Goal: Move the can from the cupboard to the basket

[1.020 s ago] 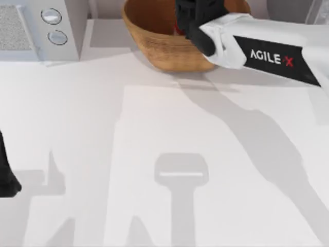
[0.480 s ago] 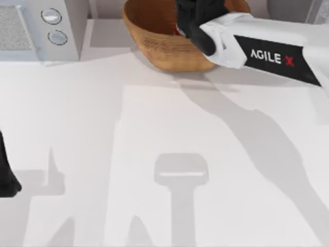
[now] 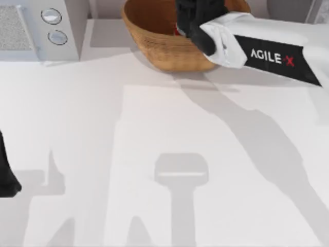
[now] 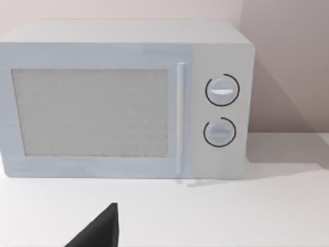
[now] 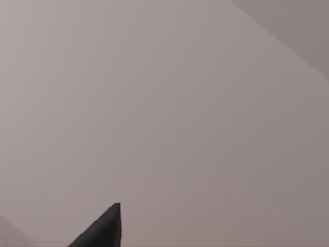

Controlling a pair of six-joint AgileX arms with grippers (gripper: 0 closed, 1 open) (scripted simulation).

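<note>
Red sliver of the can (image 3: 177,31) shows inside the basket (image 3: 154,41) under the right gripper (image 3: 191,18); orientation and grip unclear.

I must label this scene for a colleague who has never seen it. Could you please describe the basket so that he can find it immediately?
Look at the far edge of the white table in the top view, to the right of the pale microwave. There stands the basket, a large oval bowl, with the right arm reaching over it. Its tan-brown woven wicker sets it apart from the smooth white and grey things around it.

Tan woven basket (image 3: 154,38), red can (image 3: 177,31), pale grey microwave (image 4: 128,98).
</note>
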